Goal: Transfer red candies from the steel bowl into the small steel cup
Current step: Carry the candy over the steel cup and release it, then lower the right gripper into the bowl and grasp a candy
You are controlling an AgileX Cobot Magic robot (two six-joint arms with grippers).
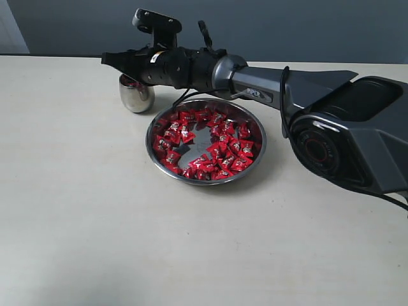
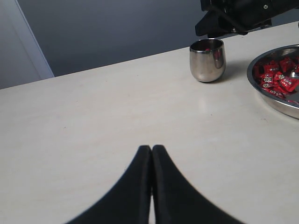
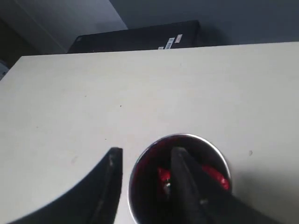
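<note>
Many red candies (image 1: 213, 145) lie in a ring inside the wide steel bowl (image 1: 153, 127), whose bare middle shows. The small steel cup (image 1: 136, 97) stands just behind and left of the bowl, with red candies (image 3: 216, 176) inside it. My right gripper (image 1: 109, 60) hovers over the cup's mouth, open, with nothing visible between its fingers (image 3: 112, 161); one finger is over the cup (image 3: 140, 161), the other outside its rim. My left gripper (image 2: 152, 149) is shut and empty well above bare table, well apart from the cup (image 2: 207, 60) and bowl (image 2: 261, 93).
The right arm's dark body (image 1: 344, 127) stretches from the right edge across the back of the bowl. A dark box (image 3: 140, 37) sits beyond the table's far edge. Pale tabletop (image 1: 127, 223) spreads in front and to the left.
</note>
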